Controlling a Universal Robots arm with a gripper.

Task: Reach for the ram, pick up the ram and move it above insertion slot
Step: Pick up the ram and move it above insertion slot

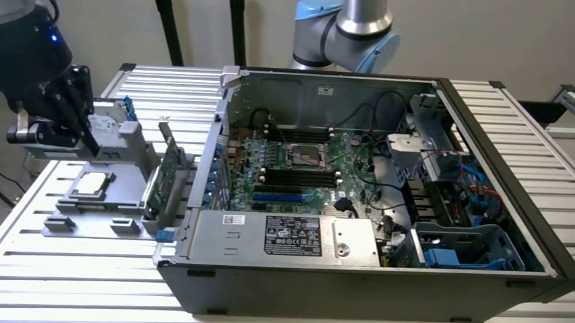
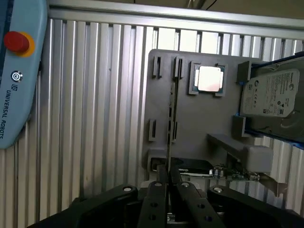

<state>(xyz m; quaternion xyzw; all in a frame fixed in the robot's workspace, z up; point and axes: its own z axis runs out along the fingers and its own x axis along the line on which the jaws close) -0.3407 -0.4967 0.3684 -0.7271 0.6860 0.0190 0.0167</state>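
Your gripper (image 2: 167, 183) hangs over the parts fixture (image 2: 199, 147). You can't tell from these views whether it's closed or a crack apart, but it's not wide and the ram is carried between the fingertips. The ram (image 2: 172, 114) hangs on edge from the fingertips, above the fixture's slotted posts, thin top edge running straight toward the gripper's centreline. I'd say that's deliberate, with the top-down pinch on its flat faces. It looks lifted to me, so you're in the move toward the insertion slot. CPU (image 2: 209, 78), hard drive (image 2: 268, 95) and expansion card (image 1: 166, 176) each sit in their own pocket, apart from it. The PC case (image 1: 359, 282) lies open on its side, memory slots (image 1: 301, 176) facing up for a straight-down insert, well apart from the ram
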